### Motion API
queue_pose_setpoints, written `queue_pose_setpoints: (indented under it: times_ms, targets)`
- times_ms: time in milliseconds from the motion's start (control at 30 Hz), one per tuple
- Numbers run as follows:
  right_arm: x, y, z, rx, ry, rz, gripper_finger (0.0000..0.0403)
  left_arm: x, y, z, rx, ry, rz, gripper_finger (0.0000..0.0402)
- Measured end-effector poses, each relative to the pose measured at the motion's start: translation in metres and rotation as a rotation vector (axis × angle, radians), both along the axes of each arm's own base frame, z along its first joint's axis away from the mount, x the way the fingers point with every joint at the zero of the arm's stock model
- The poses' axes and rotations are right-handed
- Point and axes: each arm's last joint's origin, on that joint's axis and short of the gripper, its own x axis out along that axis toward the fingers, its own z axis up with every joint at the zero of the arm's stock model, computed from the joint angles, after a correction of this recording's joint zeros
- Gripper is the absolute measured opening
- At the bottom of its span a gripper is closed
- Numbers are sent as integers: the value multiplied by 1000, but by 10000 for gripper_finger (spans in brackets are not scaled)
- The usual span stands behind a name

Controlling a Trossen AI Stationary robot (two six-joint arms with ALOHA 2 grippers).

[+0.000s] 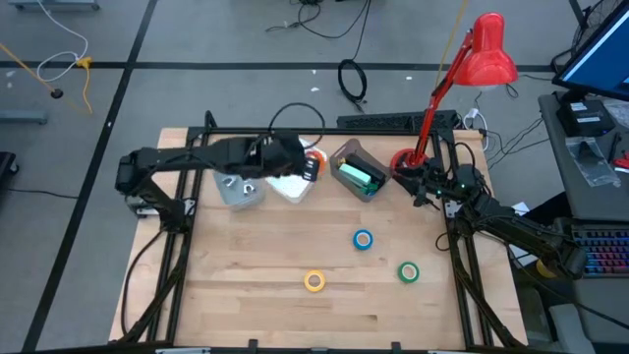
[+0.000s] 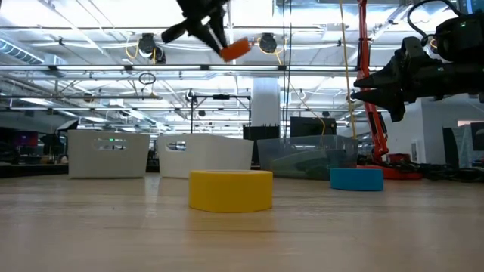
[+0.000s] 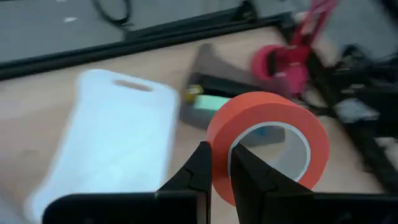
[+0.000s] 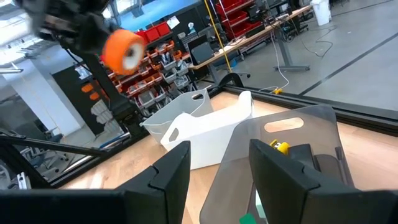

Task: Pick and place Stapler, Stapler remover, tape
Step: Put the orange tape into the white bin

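Observation:
My left gripper is raised above the white bin at the table's far side, shut on the orange tape roll. That roll also shows high in the low view as the orange tape roll. The blue roll, yellow roll and green roll lie flat on the wooden table. A green item, likely the stapler, lies inside the smoky transparent bin. My right gripper hovers open at the right, beside that bin. I cannot pick out the stapler remover. My left gripper pinches the wall of the orange roll, one finger inside the ring's pale core and the other finger outside. The roll is lifted clear, well above the bins, and sticks out beyond the fingertips.
A third, pale grey bin stands left of the white one. A red desk lamp stands with its base at the table's far right corner, close to my right arm. Bare wood lies around the three rolls.

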Motion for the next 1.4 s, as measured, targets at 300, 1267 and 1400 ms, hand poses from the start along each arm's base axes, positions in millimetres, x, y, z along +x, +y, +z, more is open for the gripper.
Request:
queue_pose_setpoints:
  times_ms: [300, 1267, 1400]
  targets:
    - [0, 0, 0, 0, 0, 0, 155, -6, 63, -20, 29, 151, 117, 34]
    - [0, 0, -2, 70, 1, -1, 155, 32, 135, -140, -162, 454, -132, 35]
    - [0, 0, -2, 77, -2, -1, 155, 35, 136, -147, -173, 452, -141, 35]
